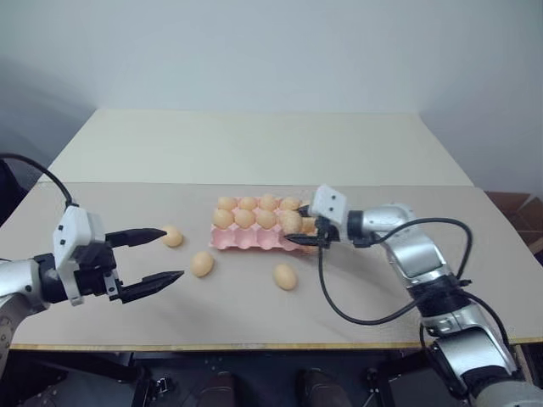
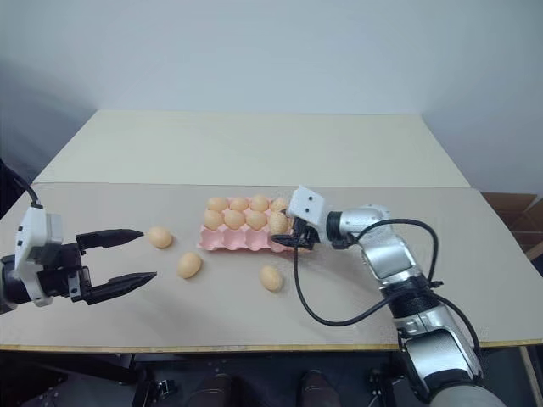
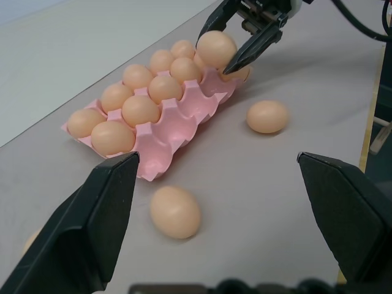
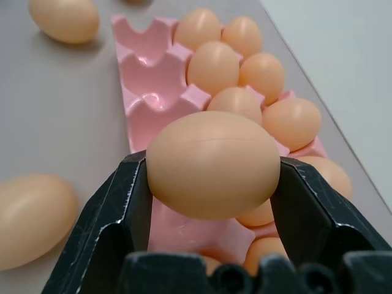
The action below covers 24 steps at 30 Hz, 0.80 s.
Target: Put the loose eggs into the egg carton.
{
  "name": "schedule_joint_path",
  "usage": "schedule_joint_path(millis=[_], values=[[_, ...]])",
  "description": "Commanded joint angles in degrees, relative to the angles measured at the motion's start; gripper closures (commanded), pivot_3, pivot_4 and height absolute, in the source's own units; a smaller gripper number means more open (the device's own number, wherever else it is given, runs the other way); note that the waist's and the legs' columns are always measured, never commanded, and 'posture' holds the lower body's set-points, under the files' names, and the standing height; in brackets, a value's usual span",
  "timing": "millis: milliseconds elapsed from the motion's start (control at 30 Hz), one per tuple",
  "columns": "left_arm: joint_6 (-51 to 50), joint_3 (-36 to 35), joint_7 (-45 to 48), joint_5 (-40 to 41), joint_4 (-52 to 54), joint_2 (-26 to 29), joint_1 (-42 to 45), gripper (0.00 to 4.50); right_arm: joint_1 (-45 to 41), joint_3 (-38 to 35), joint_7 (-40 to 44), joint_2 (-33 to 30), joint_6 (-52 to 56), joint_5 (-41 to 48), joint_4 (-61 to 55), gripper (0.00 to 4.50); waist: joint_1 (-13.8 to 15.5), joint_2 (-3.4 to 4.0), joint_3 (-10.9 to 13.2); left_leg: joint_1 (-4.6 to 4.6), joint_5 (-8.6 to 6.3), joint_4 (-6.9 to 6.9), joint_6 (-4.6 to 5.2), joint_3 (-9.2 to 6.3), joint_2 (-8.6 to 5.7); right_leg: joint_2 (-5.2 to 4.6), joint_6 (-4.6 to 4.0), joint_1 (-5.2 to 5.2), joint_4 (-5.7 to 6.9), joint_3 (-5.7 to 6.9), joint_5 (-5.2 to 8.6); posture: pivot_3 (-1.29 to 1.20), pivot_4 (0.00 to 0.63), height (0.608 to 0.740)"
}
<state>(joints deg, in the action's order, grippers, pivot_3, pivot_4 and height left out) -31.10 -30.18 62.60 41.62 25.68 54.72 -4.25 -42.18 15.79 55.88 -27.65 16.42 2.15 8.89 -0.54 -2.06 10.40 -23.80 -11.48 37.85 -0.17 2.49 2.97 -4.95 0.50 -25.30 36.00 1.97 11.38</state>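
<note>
The pink egg carton (image 1: 246,240) lies mid-table, with several eggs in its two far rows and bare cups in the near row (image 3: 177,122). My right gripper (image 1: 297,231) hangs over the carton's right end, shut on a pale orange egg (image 4: 213,165) held just above the cups. Three loose eggs rest on the table: one (image 1: 173,236) left of the carton, one (image 1: 202,264) in front of its left corner, one (image 1: 285,276) in front of its right half. My left gripper (image 1: 174,253) stands open and empty at the left, near the two left eggs.
A black cable (image 1: 339,305) from my right arm loops over the table in front of the carton's right end. The table's front edge (image 1: 254,346) runs well in front of the eggs. A second, paler table (image 1: 254,144) adjoins behind.
</note>
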Motion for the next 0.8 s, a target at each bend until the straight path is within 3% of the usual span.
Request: schedule_joint_path(millis=[33, 133, 367, 667, 800], values=[[1.18, -1.14, 0.22, 0.02, 0.75, -0.04, -0.34, 0.0, -1.49, -0.11, 0.01, 0.07, 1.22, -0.31, -0.66, 0.91, 0.02, 0.0, 0.0, 0.0, 0.0, 0.0, 0.0, 0.0, 0.0, 0.0, 0.04, 0.01, -0.03, 0.0, -0.02, 0.0, 0.15, 0.74], [1.31, -1.31, 0.19, -0.08, 0.74, -0.09, -0.72, 0.0, -1.5, -0.64, 0.15, -0.15, 1.89, -0.22, -1.48, 0.03, -0.16, 0.0, 0.0, -0.03, -0.01, -0.01, 0.0, 0.0, 0.0, 0.0, 0.17, 0.0, -0.05, 0.0, -0.09, 0.0, 0.15, 0.74], [1.98, -0.9, 0.35, -0.48, -0.33, -0.2, -0.68, 0.0, 3.81, -9.91, 5.68, -7.77, 3.48, 8.63, -11.59, 0.03, 0.43, 0.02, 0.01, -0.01, -0.01, -0.01, 0.0, -0.02, 0.01, 0.0, 0.06, -0.01, -0.01, 0.03, -0.01, 0.0, 0.15, 0.74], [2.39, -4.5, 4.28, -0.54, -3.45, 0.88, -3.48, 0.0, 21.89, -29.38, 16.2, -24.06, 5.55, 24.39, -23.09, 0.03, 1.17, 0.02, 0.02, 0.02, -0.02, -0.03, -0.01, 0.03, 0.01, -0.02, -0.08, 0.03, -0.12, 0.02, 0.09, 0.0, 0.15, 0.74], [2.5, -5.2, 5.89, -1.08, -4.9, 1.23, -4.18, 0.0, 30.29, -35.75, 18.88, -27.73, 6.25, 28.17, -25.44, 0.03, 1.11, 0.02, 0.01, 0.15, -0.02, -0.02, -0.02, 0.05, 0.05, -0.02, -0.08, 0.08, -0.09, 0.01, 0.07, 0.0, 0.15, 0.74]])
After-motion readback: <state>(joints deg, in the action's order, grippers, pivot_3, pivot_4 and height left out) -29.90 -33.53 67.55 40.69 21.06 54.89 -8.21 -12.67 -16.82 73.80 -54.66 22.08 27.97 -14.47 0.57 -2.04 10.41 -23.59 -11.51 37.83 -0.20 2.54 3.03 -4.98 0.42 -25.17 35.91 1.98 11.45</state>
